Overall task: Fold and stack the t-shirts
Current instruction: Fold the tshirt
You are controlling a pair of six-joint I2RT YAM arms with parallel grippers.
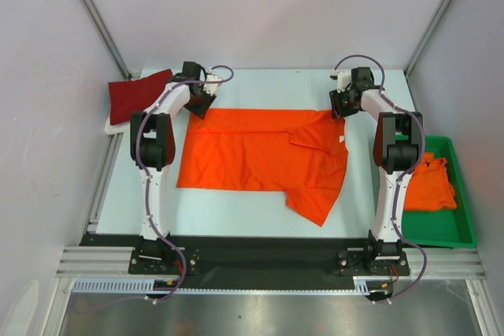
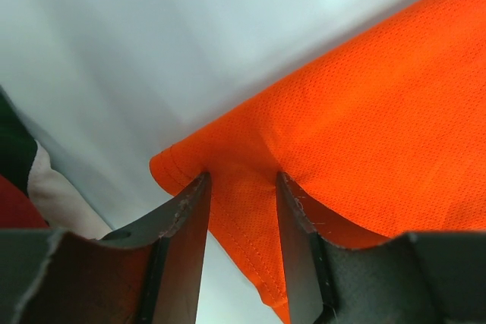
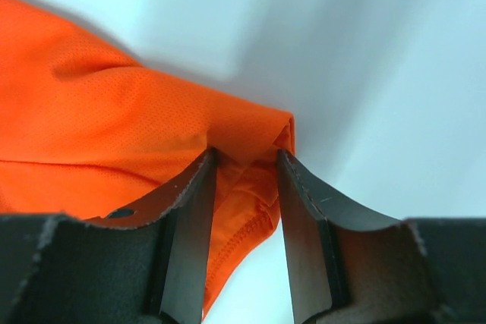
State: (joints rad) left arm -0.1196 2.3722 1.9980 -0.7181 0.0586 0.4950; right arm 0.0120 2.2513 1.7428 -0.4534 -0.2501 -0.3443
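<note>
Left gripper (image 2: 242, 177), right gripper (image 3: 247, 155), part open at orange t-shirt (image 1: 260, 155) corners

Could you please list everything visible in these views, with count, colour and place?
spread shirt: one, orange, flat mid-table
bin shirt: one, orange, crumpled in the bin
red shirt: one, dark red, folded, far left edge of the table
white shirt: one, white, under the red shirt, only an edge showing
bin: one, green, right of the table
table: one, pale
left gripper: one, black, part open at the spread shirt's far left corner
right gripper: one, black, part open at its far right corner
</note>
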